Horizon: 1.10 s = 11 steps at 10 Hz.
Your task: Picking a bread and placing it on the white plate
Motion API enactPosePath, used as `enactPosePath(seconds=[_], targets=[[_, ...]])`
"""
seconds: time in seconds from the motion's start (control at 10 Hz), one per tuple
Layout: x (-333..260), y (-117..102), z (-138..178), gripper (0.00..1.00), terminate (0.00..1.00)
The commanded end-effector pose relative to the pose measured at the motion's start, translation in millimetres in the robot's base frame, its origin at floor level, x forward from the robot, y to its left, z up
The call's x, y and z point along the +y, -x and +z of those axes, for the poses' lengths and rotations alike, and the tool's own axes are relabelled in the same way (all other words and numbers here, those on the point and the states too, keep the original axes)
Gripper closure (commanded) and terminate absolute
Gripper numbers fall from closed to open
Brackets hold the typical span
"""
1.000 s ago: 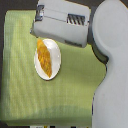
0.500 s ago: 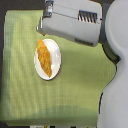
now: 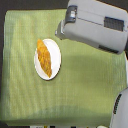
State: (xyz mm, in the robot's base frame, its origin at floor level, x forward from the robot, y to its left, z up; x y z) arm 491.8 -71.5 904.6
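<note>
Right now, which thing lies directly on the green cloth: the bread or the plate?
The white plate; the bread rests on it, not touching the green cloth.

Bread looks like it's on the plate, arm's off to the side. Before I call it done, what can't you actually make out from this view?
- Hand: exterior view; the grey arm housing covers it and blur hides the fingers, so open or shut is unclear.
- Bread on the white plate: too blurred to judge whether it lies flat.
- Green cloth under the arm: hidden.
- Grey part at the lower right corner: cut off by the edge.
</note>
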Motion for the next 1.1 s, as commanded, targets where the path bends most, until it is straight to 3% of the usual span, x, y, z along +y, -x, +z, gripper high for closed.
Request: enactPosePath(seconds=[0.0, 0.4, 0.9, 1.0], targets=[[-108.5, 9.7, 9.1, 0.0, 0.0], [-149.9, -7.7, 22.8, 0.0, 0.0], [-169.5, -5.7, 19.8, 0.0, 0.0], [-170.8, -7.0, 19.4, 0.0, 1.0]])
